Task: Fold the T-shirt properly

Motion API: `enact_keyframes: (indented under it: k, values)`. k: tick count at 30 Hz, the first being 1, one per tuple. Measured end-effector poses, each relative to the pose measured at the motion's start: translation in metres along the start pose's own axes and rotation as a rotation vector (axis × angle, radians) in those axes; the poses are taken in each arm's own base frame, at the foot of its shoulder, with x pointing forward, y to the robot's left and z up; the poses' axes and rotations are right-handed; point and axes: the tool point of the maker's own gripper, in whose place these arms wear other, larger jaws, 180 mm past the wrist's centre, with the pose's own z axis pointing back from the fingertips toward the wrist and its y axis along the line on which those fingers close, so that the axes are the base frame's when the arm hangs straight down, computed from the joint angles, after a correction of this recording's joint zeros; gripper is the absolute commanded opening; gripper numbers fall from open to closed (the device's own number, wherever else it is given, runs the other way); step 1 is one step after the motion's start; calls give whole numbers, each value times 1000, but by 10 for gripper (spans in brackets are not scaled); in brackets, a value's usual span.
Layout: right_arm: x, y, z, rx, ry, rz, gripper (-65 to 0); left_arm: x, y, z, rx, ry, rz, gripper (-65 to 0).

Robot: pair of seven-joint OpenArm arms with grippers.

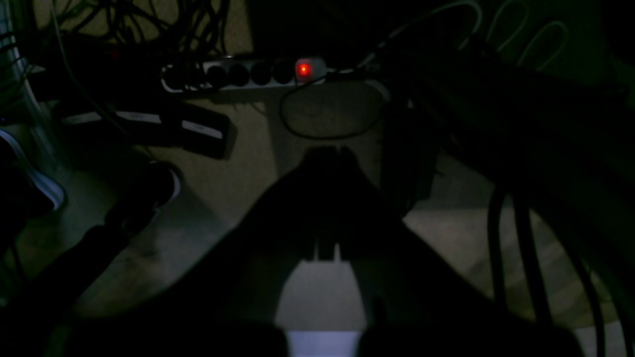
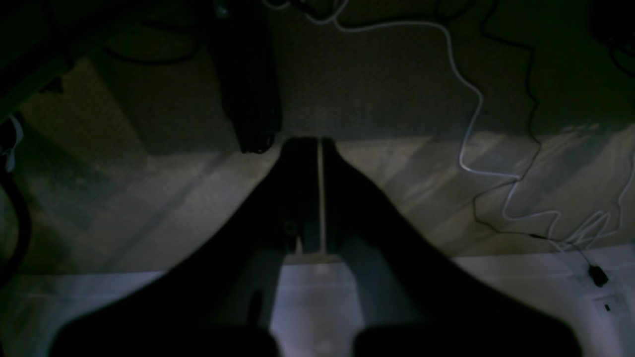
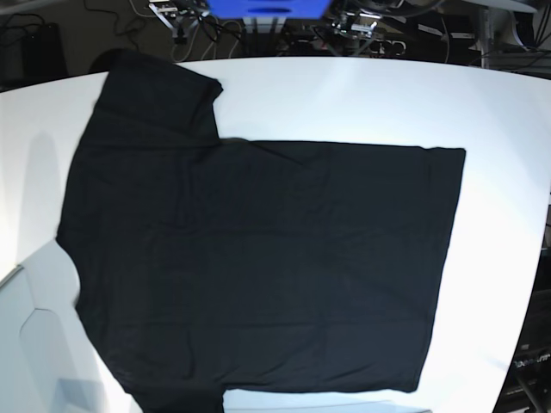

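Observation:
The black T-shirt [image 3: 258, 258] lies spread flat on the white table [image 3: 344, 95] in the base view. Its hem is to the right and one short sleeve [image 3: 159, 95] points to the back left. Both arms show in the base view. In the left wrist view my left gripper [image 1: 330, 151] hangs over the dim floor, fingers together and empty. My right gripper [image 2: 317, 141] in the right wrist view is also shut, with only a thin slit between its fingers and nothing in them. The shirt appears in neither wrist view.
A power strip [image 1: 248, 74] with a red light and tangled cables lie on the floor below the left gripper. A white cable [image 2: 471, 124] and a dark post [image 2: 248, 99] show under the right one. Equipment and a blue panel [image 3: 267, 7] stand behind the table.

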Motion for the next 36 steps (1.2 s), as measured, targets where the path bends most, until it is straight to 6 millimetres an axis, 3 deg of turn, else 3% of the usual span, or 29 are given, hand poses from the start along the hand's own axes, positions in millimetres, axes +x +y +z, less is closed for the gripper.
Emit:
enact_keyframes:
  k: [11, 17, 31, 36]
  values:
    - [1, -3, 0, -4, -2, 4, -650, -7, -9, 1, -13, 13, 3, -650]
    - [1, -3, 0, -5, -2, 3, -650, -17, -8, 2, -12, 30, 2, -650]
    - [1, -4, 0, -5, -2, 3, -650, -17, -8, 2, -11, 26, 3, -650]
    - [-7, -5, 4, -4, -44, 4, -650, -26, -5, 11, -10, -13, -1, -650]
